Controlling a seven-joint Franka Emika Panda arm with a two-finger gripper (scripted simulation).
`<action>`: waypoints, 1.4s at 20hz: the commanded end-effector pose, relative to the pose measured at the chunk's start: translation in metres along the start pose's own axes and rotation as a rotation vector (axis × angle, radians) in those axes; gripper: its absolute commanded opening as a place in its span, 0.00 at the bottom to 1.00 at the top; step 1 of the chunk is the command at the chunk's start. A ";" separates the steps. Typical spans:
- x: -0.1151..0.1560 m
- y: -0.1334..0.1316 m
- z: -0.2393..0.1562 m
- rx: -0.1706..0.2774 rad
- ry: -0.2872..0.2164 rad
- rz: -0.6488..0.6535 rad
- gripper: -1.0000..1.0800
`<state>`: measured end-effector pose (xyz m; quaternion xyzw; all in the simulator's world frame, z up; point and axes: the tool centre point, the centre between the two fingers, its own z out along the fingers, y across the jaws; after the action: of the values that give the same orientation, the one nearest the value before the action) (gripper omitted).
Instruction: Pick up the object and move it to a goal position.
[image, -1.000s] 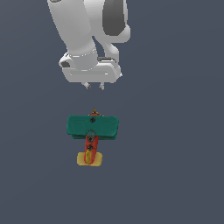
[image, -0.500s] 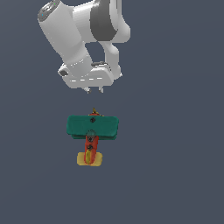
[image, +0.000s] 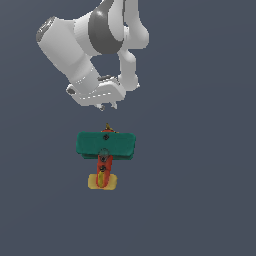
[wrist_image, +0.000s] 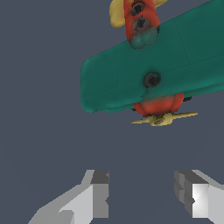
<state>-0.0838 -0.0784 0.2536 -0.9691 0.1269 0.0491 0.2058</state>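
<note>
The toy airplane (image: 105, 146) lies flat on the worktop (image: 200, 175). The gripper (image: 107, 105) hangs above it, just beyond its nose, fingers spread and holding nothing.

The arm swings toward the exterior view's left and tilts — its gripper (image: 108, 106) now hangs at a slant, a little lower, closer above the toy airplane (image: 105, 145) — fingers spread apart.
</note>
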 end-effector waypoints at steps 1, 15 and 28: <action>0.001 0.003 0.003 0.036 0.000 0.009 0.62; 0.009 0.018 0.019 0.228 0.022 0.063 0.62; 0.020 0.035 0.029 0.397 0.079 0.117 0.62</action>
<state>-0.0755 -0.0999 0.2129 -0.9060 0.1939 0.0017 0.3761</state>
